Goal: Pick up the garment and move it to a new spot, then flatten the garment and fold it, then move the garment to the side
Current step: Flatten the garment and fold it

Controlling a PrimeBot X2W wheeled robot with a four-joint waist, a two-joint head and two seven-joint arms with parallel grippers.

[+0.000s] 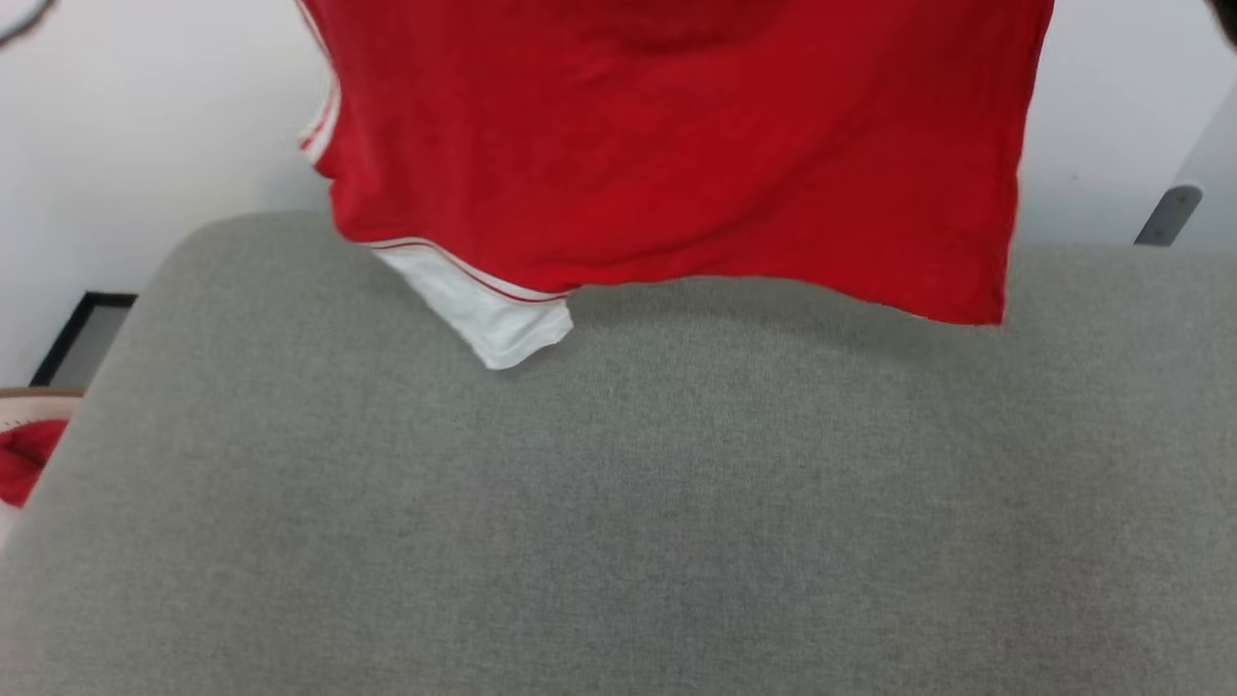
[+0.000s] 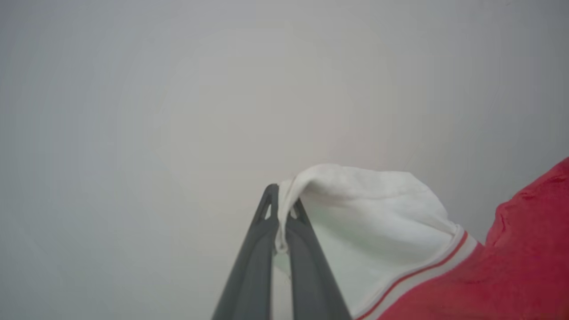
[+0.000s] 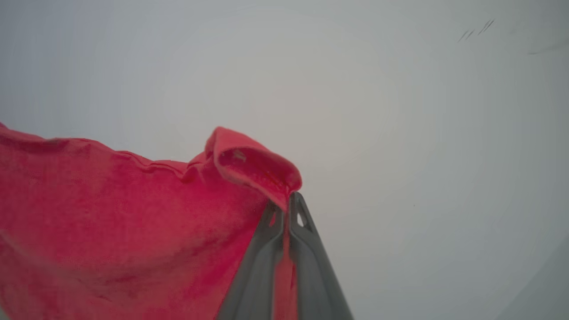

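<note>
The table [image 1: 618, 503], topped in grey fabric, has a rounded far-left corner, and its far edge runs behind the hanging cloth. Nearly all of its surface from the middle to the near edge lies bare. Off its left edge sit a pale basket [image 1: 29, 406] with a red cloth [image 1: 24, 464] in it and, farther back, a dark-framed panel [image 1: 82, 333] on the pale floor. A grey bracket [image 1: 1169, 215] stands beyond the far-right edge.

The garment [image 1: 676, 145] hangs spread above the far half of the table, its lower hem clear of the surface at the right and casting a soft shadow. Its white sleeve [image 1: 483, 309], trimmed with a red and white stripe, droops lowest at the left; whether its tip touches the table I cannot tell.

The left gripper [image 2: 282, 200] is closed, pinching the edge of the white sleeve [image 2: 369, 209] beside the red body [image 2: 524, 249]. The right gripper [image 3: 289, 206] is clamped on a folded red edge of the garment [image 3: 111, 222], with cloth running down between its fingers.
</note>
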